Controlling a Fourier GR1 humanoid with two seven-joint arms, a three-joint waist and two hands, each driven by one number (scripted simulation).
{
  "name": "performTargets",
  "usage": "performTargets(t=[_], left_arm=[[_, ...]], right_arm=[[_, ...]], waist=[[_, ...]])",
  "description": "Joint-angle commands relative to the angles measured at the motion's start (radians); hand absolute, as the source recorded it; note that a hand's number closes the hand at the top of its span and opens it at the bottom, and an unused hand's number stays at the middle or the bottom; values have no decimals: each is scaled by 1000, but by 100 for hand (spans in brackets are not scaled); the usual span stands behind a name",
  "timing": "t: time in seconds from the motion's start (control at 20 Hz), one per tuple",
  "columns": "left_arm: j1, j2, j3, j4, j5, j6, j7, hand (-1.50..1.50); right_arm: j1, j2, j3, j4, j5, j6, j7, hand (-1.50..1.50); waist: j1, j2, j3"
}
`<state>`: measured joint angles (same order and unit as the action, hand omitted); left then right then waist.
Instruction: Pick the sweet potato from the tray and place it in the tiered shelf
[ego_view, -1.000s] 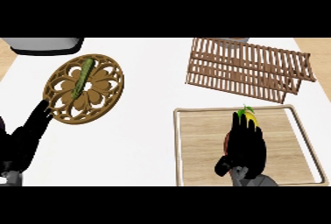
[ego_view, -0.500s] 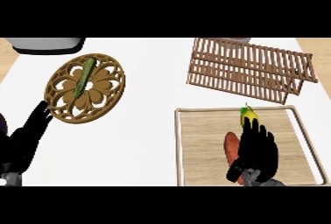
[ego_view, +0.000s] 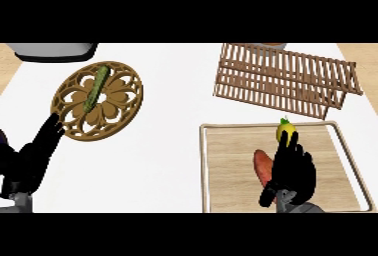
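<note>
Looking steeply down at a white table (ego_view: 170, 165), you have your two black hands nearest you, at the lower edge of the view. Your right hand (ego_view: 291, 170) is at the lower right, over a shallow wooden tray (ego_view: 221, 170) with a raised rim. Its fingers (ego_view: 284, 150) point away from you, straight and slightly spread, and they are curled round nothing. The sweet potato (ego_view: 261, 167), an orange-red oblong, lies on the tray floor just beside this hand on its left; the hand's edge overlaps it, so you cannot tell whether they touch. Just past the fingertips, near the tray's far rim, sits a small yellow fruit with a green tip, likely a lemon (ego_view: 286, 131).

Your left hand (ego_view: 33, 157) is at the lower left edge, over the bare table, fingers straight and loosely spread, at rest and holding nothing. Its fingertips lie close to the near rim of a round carved wooden trivet (ego_view: 111, 107), which sits further out on the left. A slim green vegetable (ego_view: 96, 87), too small to identify, lies lengthwise on the trivet's far half.

Farther away on the right, beyond the tray, stands the tiered shelf (ego_view: 284, 80), a brown slatted wooden rack set at a slight angle. At the far left corner, the edge of a grey-and-black object (ego_view: 55, 49) shows, cut off by the view.
</note>
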<state>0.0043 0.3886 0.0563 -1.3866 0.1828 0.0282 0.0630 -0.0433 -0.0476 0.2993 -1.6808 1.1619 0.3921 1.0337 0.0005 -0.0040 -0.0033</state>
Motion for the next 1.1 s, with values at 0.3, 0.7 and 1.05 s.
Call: performTargets(t=[0.3, 0.7, 1.05], left_arm=[[15, 5, 35, -23, -3, -38, 24, 0], [11, -32, 24, -64, -31, -21, 72, 0], [29, -38, 29, -44, -37, -54, 23, 0]], right_arm=[[47, 4, -32, 74, 32, -9, -32, 150], [23, -22, -4, -10, 137, 8, -43, 150], [-124, -38, 48, -36, 51, -29, -330, 150]], waist=[[0, 4, 3], [-1, 3, 3], [22, 5, 4]])
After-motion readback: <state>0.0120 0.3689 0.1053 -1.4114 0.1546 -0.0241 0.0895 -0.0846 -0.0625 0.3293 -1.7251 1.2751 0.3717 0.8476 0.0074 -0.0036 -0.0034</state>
